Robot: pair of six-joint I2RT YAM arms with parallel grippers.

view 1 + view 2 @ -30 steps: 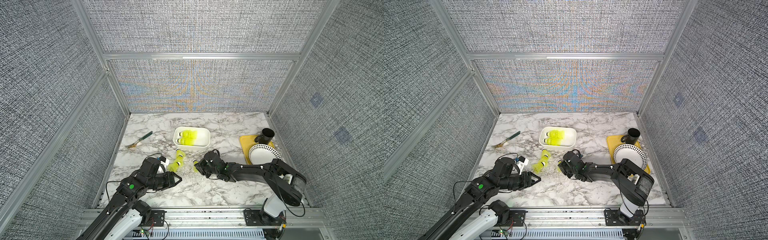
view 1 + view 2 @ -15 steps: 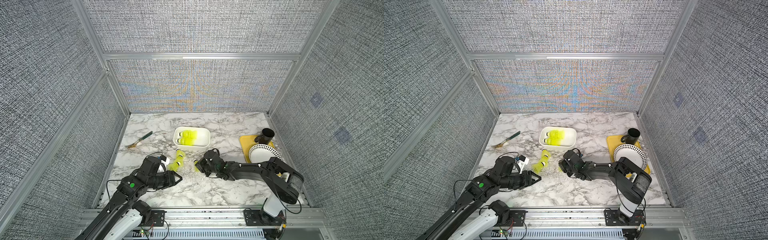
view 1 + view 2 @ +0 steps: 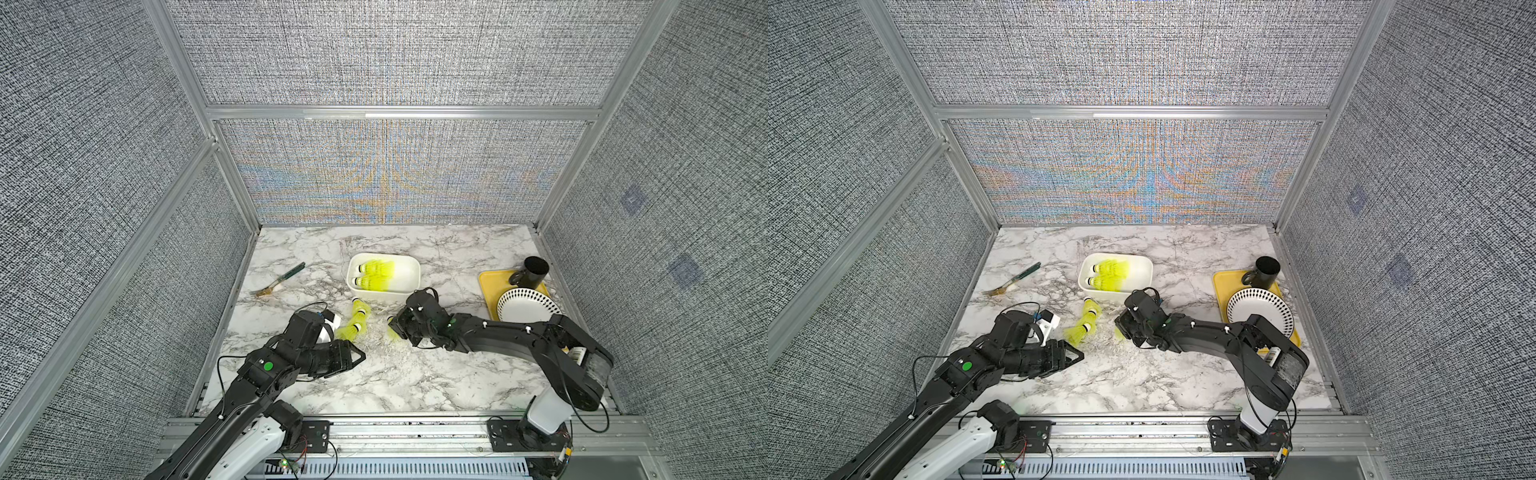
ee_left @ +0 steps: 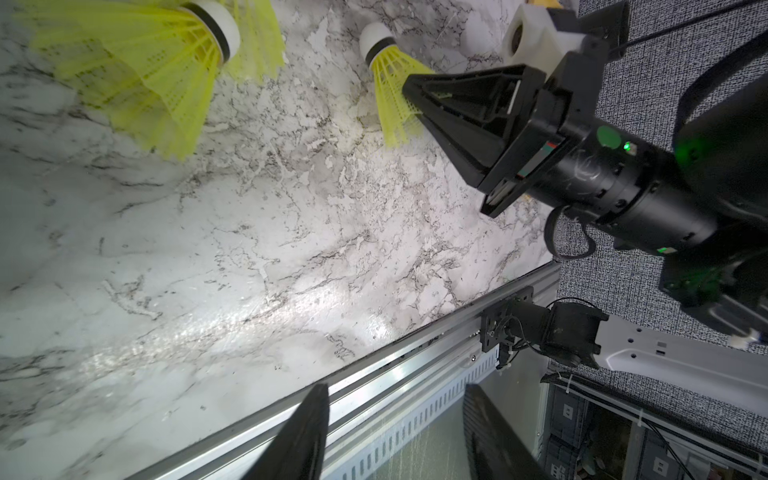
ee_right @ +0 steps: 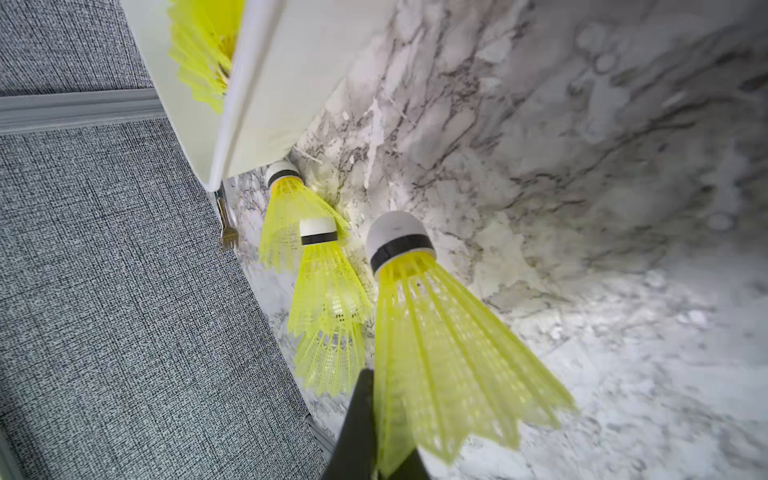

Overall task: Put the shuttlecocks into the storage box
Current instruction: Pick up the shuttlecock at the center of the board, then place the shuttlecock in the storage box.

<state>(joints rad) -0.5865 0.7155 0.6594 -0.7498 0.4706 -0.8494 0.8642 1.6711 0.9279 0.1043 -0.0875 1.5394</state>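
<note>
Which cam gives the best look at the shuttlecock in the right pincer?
Right wrist view: the shuttlecock is large and sharp, white cap to skirt, with the right pincer shut on its skirt edge. The left wrist view shows it smaller, skirt partly behind the pincer. In both top views only a yellow sliver shows.
</note>
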